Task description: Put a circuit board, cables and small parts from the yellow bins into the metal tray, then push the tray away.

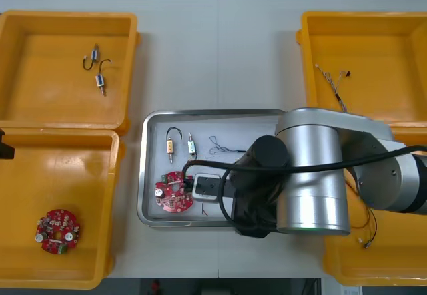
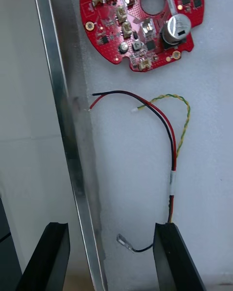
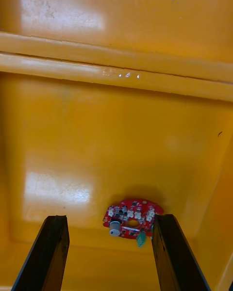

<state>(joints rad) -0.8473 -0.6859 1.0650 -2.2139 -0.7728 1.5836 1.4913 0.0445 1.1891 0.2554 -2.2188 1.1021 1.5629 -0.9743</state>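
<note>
Right gripper (image 2: 114, 259) hangs low over the near edge of the metal tray (image 1: 143, 175), jaws wide apart and clamped on nothing. The tray's near rim runs straight through the gap between the fingers (image 2: 174, 257), so one finger is outside over the table (image 1: 220, 55) and the other is inside over the tray floor.

The red and yellow cable (image 2: 173, 160) lies flat on the tray floor just inside that rim. Its lower end runs up to the inner edge of the inside finger, and a short black tail with a metal tip pokes out into the gap between the jaws. Honestly can't tell whether the finger touches the wire or just sits beside it. The rest of the cable loops away from the fingertips toward the circuit board (image 1: 175, 191), which sits near the tray's near left corner, apart from the cable.

Also in the tray are two small metal parts (image 1: 172, 143) toward the far left corner, with a thin dark cable (image 1: 220, 147) just beside them along the far edge.

Left gripper (image 3: 111, 257) is over the near left yellow bin (image 1: 73, 168), jaws apart too, nothing in them. A second circuit board (image 3: 131, 218) lies on that bin's floor just past the fingertips, in line with the gap but closer to one finger.
</note>
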